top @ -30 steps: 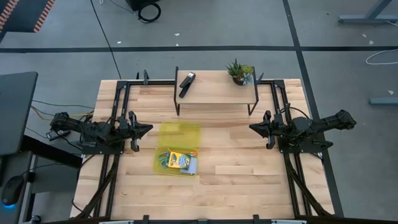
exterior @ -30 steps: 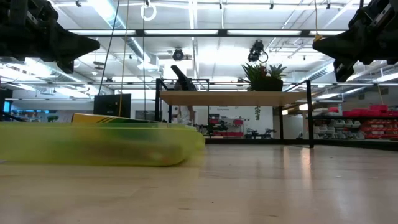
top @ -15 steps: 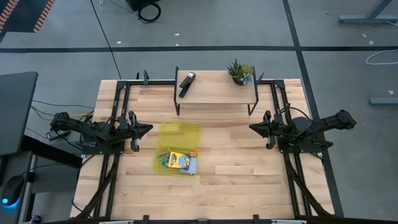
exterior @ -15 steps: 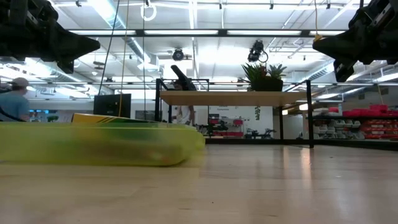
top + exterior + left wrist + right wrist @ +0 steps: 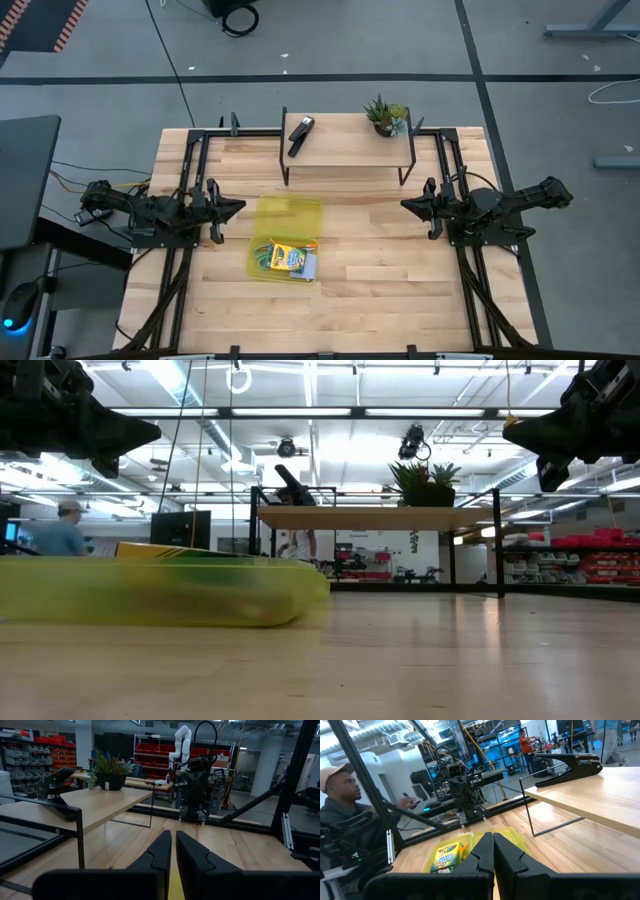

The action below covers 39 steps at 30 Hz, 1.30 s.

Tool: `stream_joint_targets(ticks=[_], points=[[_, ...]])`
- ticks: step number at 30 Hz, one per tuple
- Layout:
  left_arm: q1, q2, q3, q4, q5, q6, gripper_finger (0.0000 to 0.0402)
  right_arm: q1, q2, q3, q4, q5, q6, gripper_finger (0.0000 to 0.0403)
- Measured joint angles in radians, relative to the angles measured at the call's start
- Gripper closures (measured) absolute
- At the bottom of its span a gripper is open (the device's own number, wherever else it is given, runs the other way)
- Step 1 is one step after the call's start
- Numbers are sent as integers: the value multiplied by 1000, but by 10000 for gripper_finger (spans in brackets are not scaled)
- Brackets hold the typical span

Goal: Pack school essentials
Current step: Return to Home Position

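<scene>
Since nothing on the table (image 5: 400, 290) has moved, packing looks finished: the left gripper (image 5: 235, 208) and right gripper (image 5: 405, 205) hang closed and empty toward opposite side edges, the crayon box (image 5: 290, 258) inside the yellow supply box (image 5: 290, 207) left of centre.

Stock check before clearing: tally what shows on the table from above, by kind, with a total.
Robot arms: 2 (left arm, right arm, at the table's sides)
Shelf: 1
Black stapler: 1
Potted plant: 1
Yellow supply box: 1
Crayon box: 1
Green scissors: 1
Pale blue notepad: 1
Total: 9
The box may hide more.
</scene>
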Motion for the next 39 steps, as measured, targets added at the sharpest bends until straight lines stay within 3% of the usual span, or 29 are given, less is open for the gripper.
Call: stream_joint_targets(ticks=[29, 39], points=[[0, 0, 0, 0, 0, 1, 378, 0, 0, 0, 0, 0, 0, 395], [0, 0, 0, 0, 0, 0, 365, 0, 0, 0, 0, 0, 0, 395]])
